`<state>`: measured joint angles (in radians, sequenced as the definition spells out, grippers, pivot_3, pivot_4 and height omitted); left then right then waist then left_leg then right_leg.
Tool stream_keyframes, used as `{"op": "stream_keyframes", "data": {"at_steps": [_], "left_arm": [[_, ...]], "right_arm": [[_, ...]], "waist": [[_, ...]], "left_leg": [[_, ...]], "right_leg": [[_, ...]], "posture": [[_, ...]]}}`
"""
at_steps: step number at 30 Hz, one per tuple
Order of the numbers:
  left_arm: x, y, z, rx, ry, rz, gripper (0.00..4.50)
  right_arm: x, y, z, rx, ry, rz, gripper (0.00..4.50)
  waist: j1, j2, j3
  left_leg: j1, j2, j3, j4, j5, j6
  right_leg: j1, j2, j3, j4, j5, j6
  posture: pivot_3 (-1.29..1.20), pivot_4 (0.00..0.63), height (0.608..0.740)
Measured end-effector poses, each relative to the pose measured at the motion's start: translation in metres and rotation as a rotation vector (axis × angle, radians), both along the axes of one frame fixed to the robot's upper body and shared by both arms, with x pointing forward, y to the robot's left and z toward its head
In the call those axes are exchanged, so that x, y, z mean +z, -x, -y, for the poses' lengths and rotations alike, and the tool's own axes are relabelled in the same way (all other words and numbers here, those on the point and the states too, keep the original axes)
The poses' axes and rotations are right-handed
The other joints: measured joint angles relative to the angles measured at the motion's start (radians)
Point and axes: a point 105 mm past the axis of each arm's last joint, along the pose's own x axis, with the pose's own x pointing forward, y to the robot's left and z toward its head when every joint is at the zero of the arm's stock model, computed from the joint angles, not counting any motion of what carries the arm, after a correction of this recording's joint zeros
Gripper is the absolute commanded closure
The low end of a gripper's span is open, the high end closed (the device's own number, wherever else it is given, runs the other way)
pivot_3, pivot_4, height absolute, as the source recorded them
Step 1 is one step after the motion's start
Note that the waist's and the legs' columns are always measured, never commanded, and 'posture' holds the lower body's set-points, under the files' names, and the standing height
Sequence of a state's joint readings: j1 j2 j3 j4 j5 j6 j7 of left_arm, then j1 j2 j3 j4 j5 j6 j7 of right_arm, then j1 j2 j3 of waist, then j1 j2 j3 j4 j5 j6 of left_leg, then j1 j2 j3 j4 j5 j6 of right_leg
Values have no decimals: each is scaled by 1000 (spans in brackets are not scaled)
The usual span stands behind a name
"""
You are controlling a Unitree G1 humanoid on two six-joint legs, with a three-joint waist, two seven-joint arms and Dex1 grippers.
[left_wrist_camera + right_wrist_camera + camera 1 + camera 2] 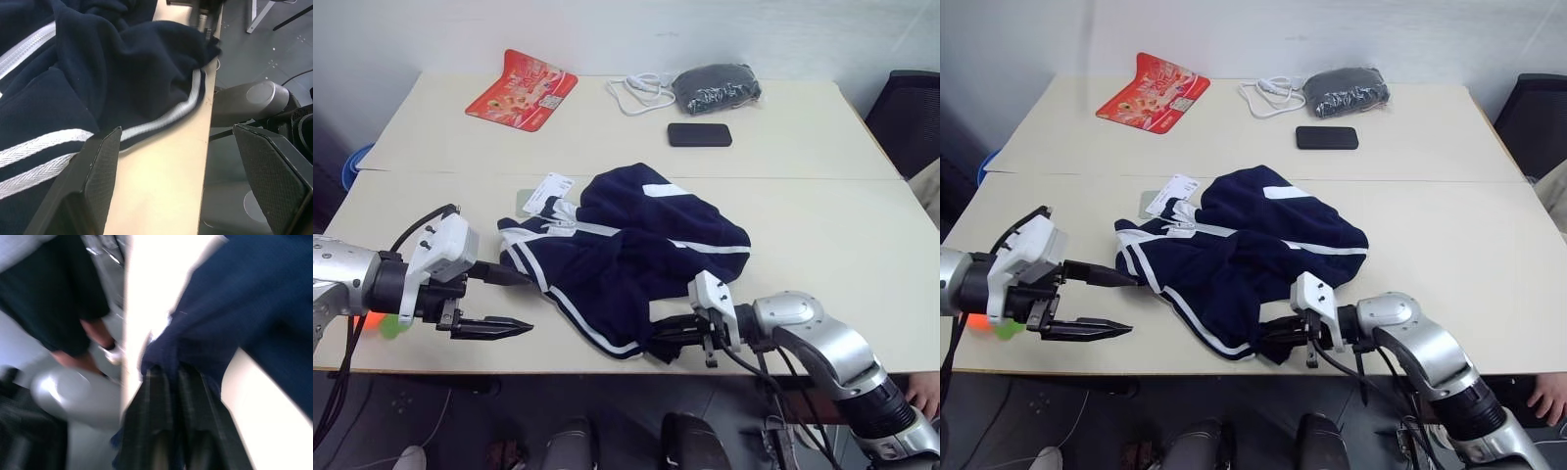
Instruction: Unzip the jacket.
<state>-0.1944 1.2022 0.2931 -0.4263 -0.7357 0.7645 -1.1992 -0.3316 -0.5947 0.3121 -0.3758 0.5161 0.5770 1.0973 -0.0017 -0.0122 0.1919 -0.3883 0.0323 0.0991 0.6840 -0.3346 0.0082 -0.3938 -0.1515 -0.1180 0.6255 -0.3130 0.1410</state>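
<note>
The jacket (626, 264) lies crumpled near the front edge of the nearer table (842, 264), roughly at its middle, its white paper tag (548, 188) on the far-left side of the heap. At the front edge the right gripper (1278, 333) has its two fingers pressed together on a fold of the jacket's hem; the right wrist view shows dark blue cloth bunched at the fingertips, though blur hides how much is pinched. The left gripper (509, 302) hovers at the front-left part of the surface with its fingers (98, 181) set wide apart, the upper tip just beside the striped edge of the cloth, nothing between them.

A second table (440, 117) butts against the far edge of the first. On it sit a red snack packet (522, 90) toward the far-left corner, a coiled white cable (641, 93), a dark grey speckled bundle (716, 86) beside it, and a black phone (699, 134) near the seam. An orange and green object (380, 323) is mostly hidden behind the left arm. A black chair (911, 117) is cut off at the right, and a person's hand (927, 392) shows at the front-right corner. A pale wall stands behind.
</note>
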Motion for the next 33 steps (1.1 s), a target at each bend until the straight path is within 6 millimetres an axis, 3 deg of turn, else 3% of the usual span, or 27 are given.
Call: {"op": "stream_keyframes", "data": {"at_steps": [3,6,9,14,17,21,27,29,33], "left_arm": [[3,-1,1,-4,0,14,666],[5,-1,1,-6,0,17,666],[3,-1,2,-10,-2,7,666],[0,-6,6,-32,-14,17,666],[-2,-8,6,-34,-12,17,666],[-3,-15,2,-35,-38,48,666],[-19,-39,-28,-23,-253,178,666],[-23,-48,-36,-39,-332,236,666],[-28,-71,-39,-65,-399,350,666]], "right_arm": [[-4,5,-9,24,-5,-21,4488],[-7,-2,3,-28,79,54,4488],[-4,-9,29,-94,162,122,3687],[-3,-8,56,-164,267,195,1960],[2,-8,75,-175,340,283,1960],[25,-26,90,-176,406,557,1960],[52,-57,81,-167,388,828,1960],[49,-68,73,-144,400,884,1960],[20,-81,57,-91,412,873,1960]], "waist": [[0,0,0],[4,0,0],[7,0,0],[6,-1,0],[4,-1,0],[-1,-1,0],[-4,-1,0],[-3,-1,0],[5,-2,-1]], "left_leg": [[0,0,0,0,0,0],[0,-1,0,0,0,0],[0,-1,0,0,0,0],[0,0,2,0,0,0],[0,-1,6,0,0,0],[1,0,10,0,0,0],[1,0,13,0,0,0],[1,0,14,0,0,0],[-1,0,13,1,0,0]], "right_leg": [[0,0,0,0,0,0],[0,-1,0,0,0,0],[0,0,0,0,0,0],[0,0,0,0,0,0],[0,0,1,0,0,0],[0,0,2,0,0,0],[-2,1,3,0,0,0],[-2,1,3,0,0,0],[-2,0,2,1,0,0]], "posture": [[0,150,740],[0,150,740],[0,150,740],[0,150,740],[0,150,740],[0,150,740],[0,150,740],[0,150,740],[0,150,740]]}}
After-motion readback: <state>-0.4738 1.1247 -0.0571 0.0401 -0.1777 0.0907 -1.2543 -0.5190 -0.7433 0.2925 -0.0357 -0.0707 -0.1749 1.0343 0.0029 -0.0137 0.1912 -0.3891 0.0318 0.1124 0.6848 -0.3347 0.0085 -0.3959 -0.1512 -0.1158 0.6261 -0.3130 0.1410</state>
